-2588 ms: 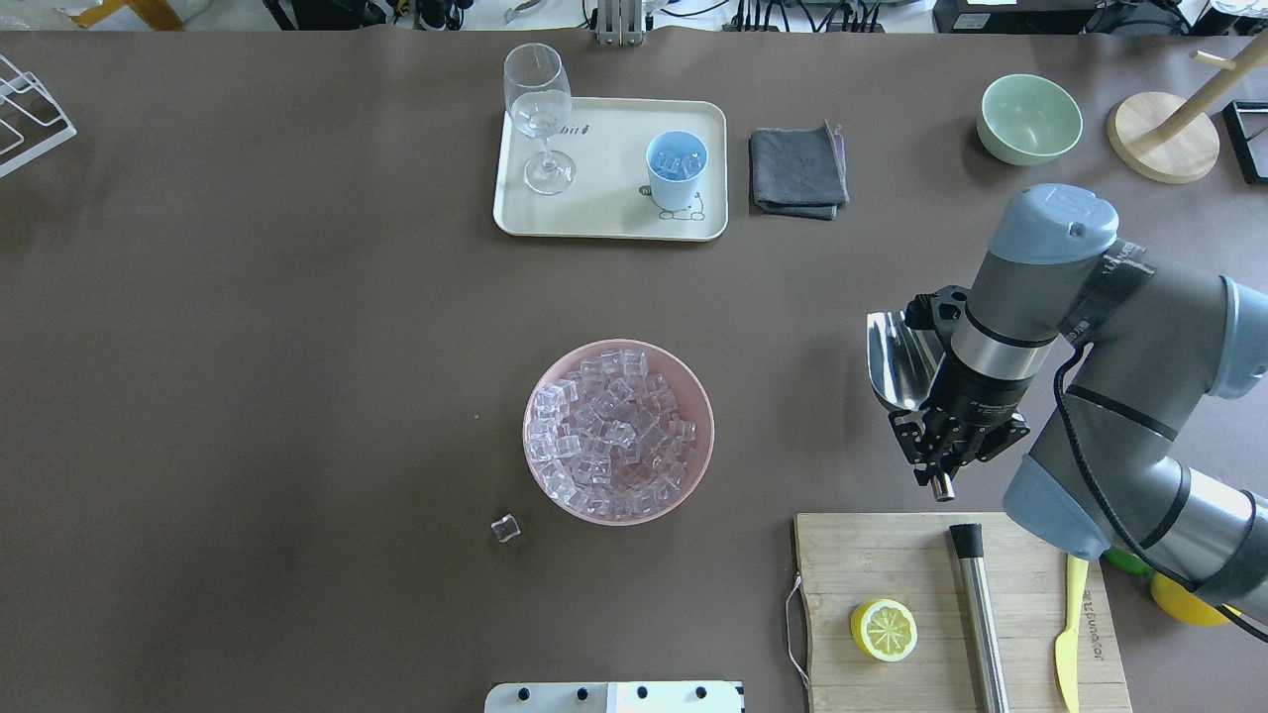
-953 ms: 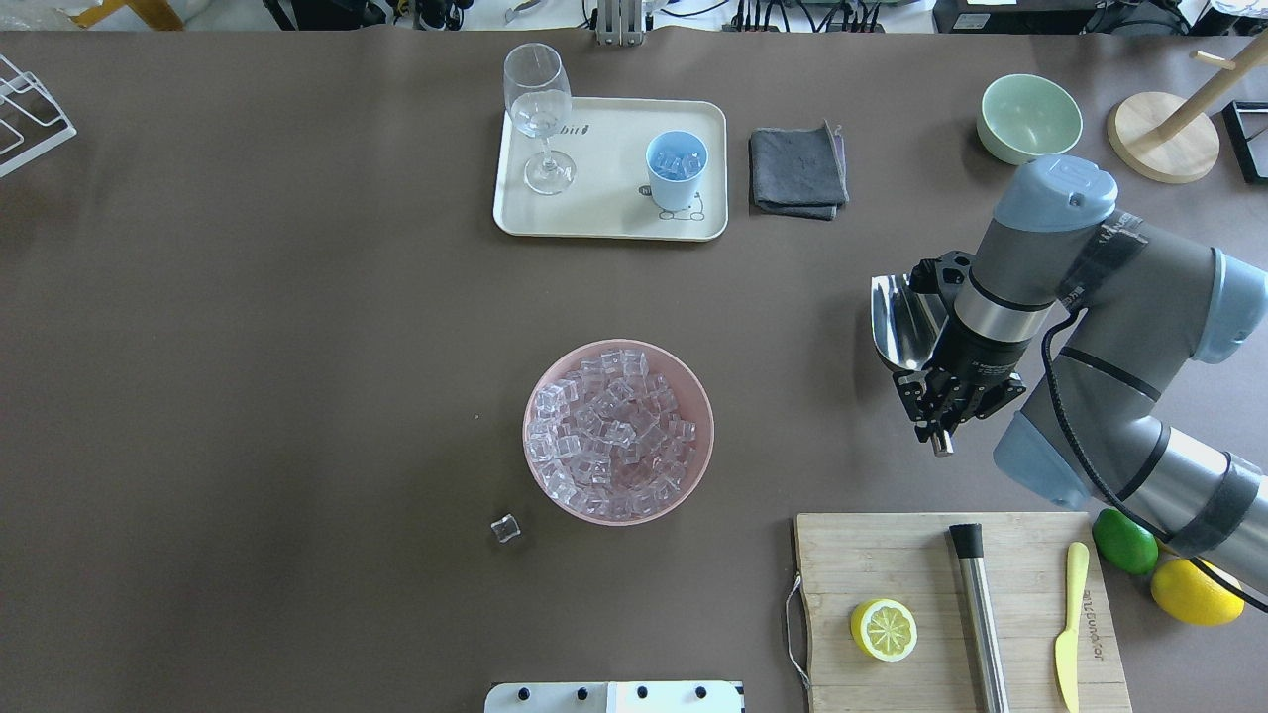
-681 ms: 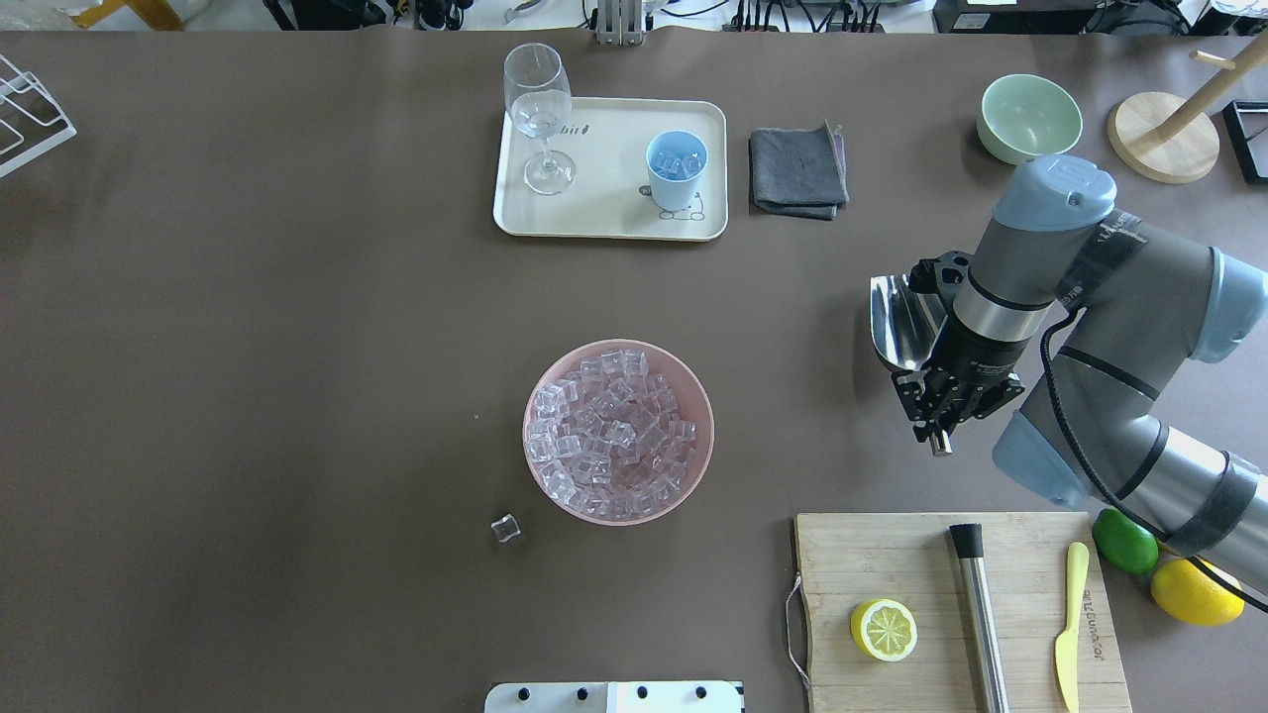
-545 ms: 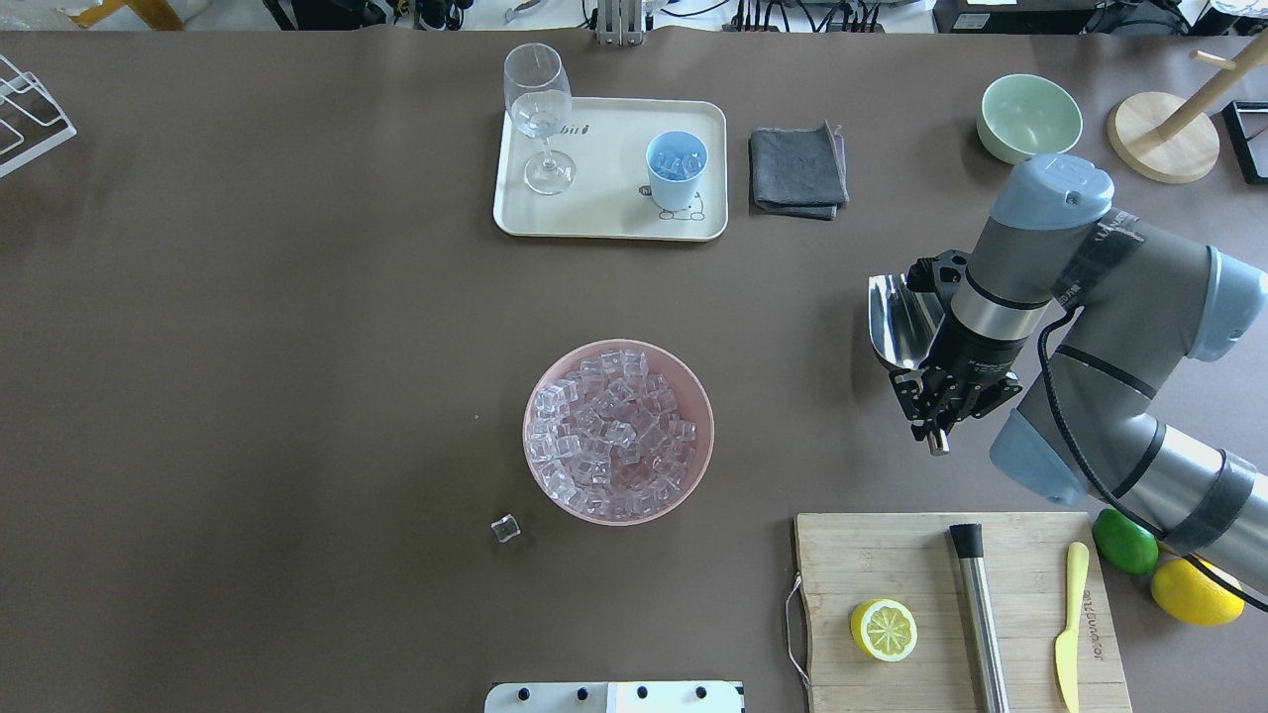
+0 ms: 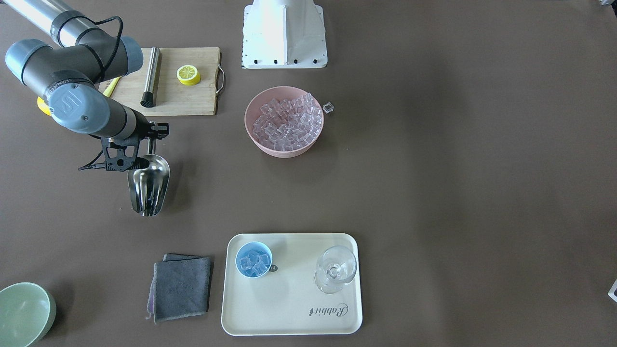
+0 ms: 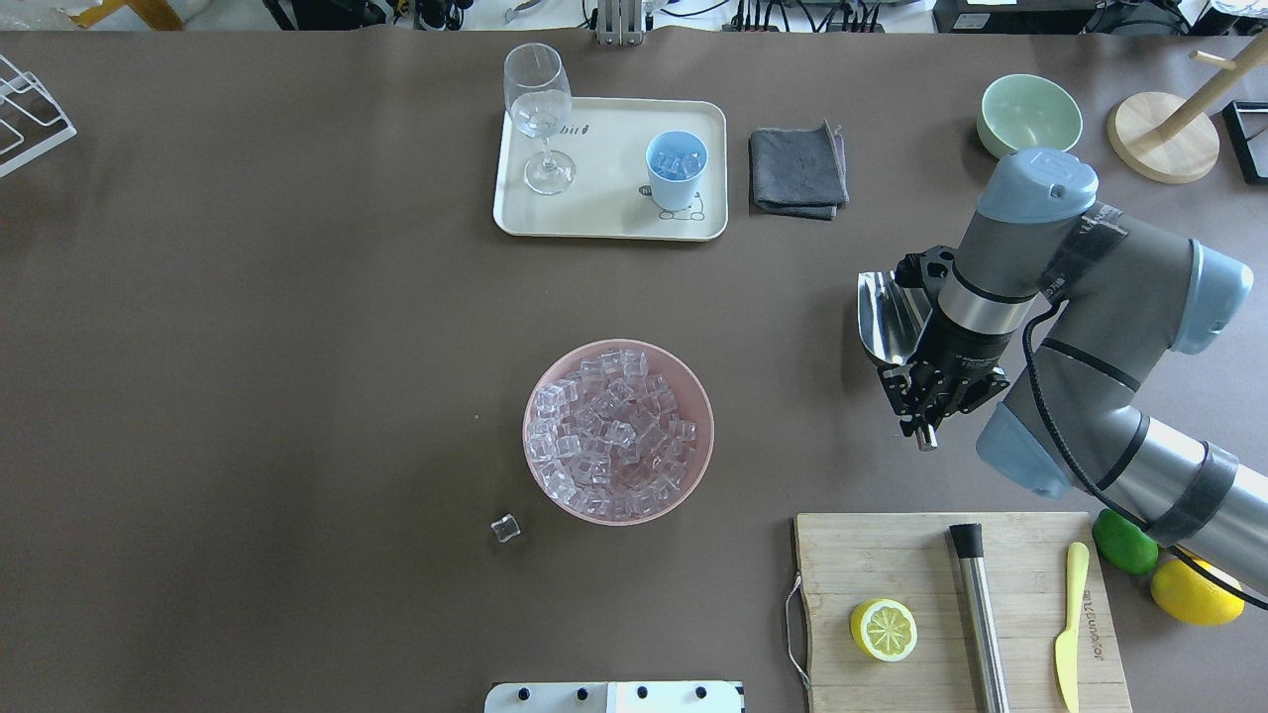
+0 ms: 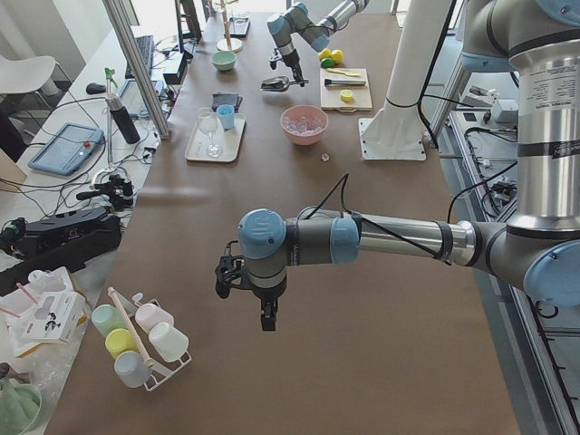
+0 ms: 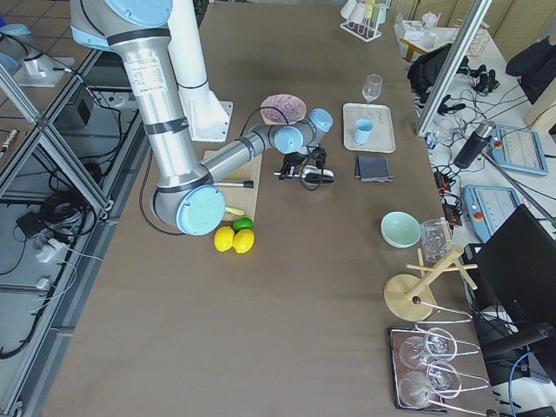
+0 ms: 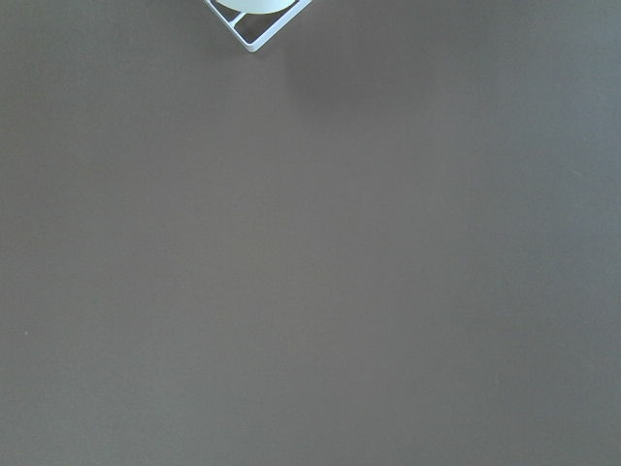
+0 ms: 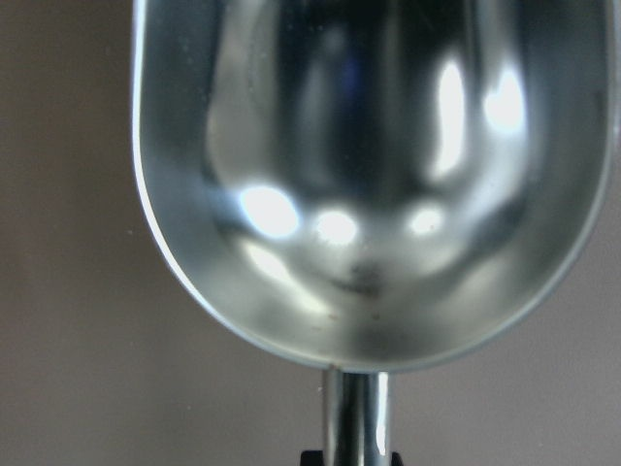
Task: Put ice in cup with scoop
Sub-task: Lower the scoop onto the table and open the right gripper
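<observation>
Right gripper [image 6: 929, 404], clamped on the rod handle of the scoop [image 6: 885, 319], has pulled away from the cutting board [image 6: 921, 574]. 2.6 s ago it hung just past the board's far edge; now there is a clear stretch of bare table between them. Most of that travel came early. Over the last second there was only a small drift, further from the board and slightly toward its handle end.

The scoop was carried along, its trough now well away from the board.

Right arm [image 6: 1090, 297] no longer overlaps the board's corner. The lime [image 6: 1124, 542] and lemon [image 6: 1187, 592] beside the board, mostly hidden before, now show almost whole.
</observation>
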Motion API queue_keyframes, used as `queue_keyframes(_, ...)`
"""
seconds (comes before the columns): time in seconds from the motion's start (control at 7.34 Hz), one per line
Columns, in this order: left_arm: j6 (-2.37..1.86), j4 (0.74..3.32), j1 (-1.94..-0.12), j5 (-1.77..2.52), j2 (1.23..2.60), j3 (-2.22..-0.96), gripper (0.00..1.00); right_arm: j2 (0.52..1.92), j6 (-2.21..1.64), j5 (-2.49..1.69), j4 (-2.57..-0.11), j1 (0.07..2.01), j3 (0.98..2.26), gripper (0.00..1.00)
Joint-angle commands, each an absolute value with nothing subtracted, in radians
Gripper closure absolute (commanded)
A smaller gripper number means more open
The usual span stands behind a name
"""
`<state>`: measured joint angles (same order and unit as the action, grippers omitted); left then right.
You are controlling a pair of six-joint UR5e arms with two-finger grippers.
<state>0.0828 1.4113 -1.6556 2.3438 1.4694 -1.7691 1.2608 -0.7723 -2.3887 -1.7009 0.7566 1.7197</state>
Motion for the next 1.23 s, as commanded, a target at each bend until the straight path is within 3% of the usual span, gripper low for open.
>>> queue_keyframes(0.0, 0.083, 1.413, -1.654, 2.344, 1.47, -1.767, 0.02, 1.262, -0.773, -2.387, -1.651, 0.755, 1.694, 0.01)
queue_keyframes(0.68, 0.083, 1.411, -1.654, 2.344, 1.471, -1.761, 0.02, 1.262, -0.773, -2.388, -1.64, 0.759, 1.712, 0.0)
queue_keyframes(1.09, 0.083, 1.413, -1.654, 2.344, 1.471, -1.761, 0.02, 1.34, -0.741, -2.355, -1.655, 0.865, 1.82, 0.0)
